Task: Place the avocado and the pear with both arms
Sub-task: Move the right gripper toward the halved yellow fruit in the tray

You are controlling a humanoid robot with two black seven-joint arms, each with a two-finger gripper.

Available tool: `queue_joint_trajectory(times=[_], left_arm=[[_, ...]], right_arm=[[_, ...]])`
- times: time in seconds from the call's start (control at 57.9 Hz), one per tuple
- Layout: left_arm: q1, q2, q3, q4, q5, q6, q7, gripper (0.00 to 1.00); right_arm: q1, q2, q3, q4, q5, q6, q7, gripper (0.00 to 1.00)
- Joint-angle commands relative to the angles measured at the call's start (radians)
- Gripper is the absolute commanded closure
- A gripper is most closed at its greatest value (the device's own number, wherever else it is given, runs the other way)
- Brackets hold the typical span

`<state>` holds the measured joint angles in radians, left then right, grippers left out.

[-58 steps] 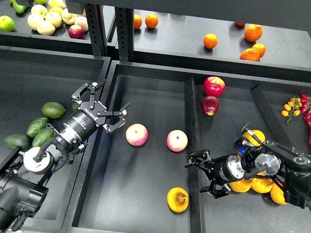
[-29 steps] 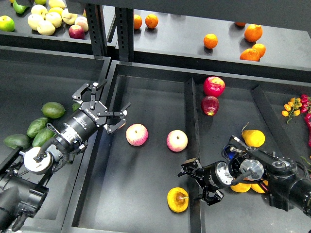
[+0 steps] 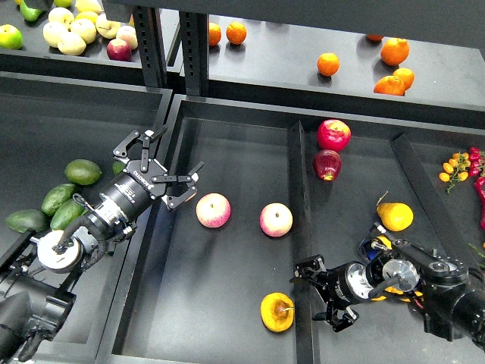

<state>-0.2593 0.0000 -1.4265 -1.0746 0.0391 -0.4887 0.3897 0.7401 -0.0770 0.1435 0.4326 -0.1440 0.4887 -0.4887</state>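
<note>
A yellow-orange pear (image 3: pixel 277 312) with a dark stem pit lies at the front of the middle tray (image 3: pixel 227 152). My right gripper (image 3: pixel 317 296) is open and empty, just right of that pear, over the divider (image 3: pixel 298 174). Several green avocados (image 3: pixel 82 171) lie in the left tray, beside my left arm. My left gripper (image 3: pixel 167 159) is open and empty over the rim between the left and middle trays, right of the avocados and left of a pink-yellow apple (image 3: pixel 213 210).
A second pink-yellow apple (image 3: pixel 276 220) lies mid-tray. Two red apples (image 3: pixel 333 134) and another yellow pear (image 3: pixel 395 216) lie in the right tray, with more yellow fruit under my right arm. Oranges (image 3: pixel 328 64) and pale apples (image 3: pixel 72 34) sit on the back shelf. Small tomatoes (image 3: pixel 455 163) lie far right.
My right arm first reached left toward the front pear, then drew slightly back and lower, uncovering the yellow pear in the right tray. The left arm has not moved.
</note>
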Motion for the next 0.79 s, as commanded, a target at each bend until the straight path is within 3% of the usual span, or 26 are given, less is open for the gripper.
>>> queue_joint_trajectory(times=[0.0,0.259,0.518,0.777], left_arm=[[0.0,0.0,0.0,0.004,0.001,0.0,0.0,0.0],[0.0,0.0,0.006,0.005,0.001,0.0,0.001,0.0],[0.0,0.0,0.011,0.008,0.001,0.0,0.001,0.0],[0.0,0.0,0.029,0.016,0.001,0.0,0.001,0.0]], right_arm=[[-0.004,-0.009,0.041,0.02,0.003,0.0,0.0,0.01],[0.016,-0.043,0.041,0.034,0.015,0.0,0.0,0.01],[0.065,-0.156,0.039,0.057,0.05,0.0,0.0,0.01],[0.082,-0.155,0.039,0.094,0.11,0.0,0.0,0.01]])
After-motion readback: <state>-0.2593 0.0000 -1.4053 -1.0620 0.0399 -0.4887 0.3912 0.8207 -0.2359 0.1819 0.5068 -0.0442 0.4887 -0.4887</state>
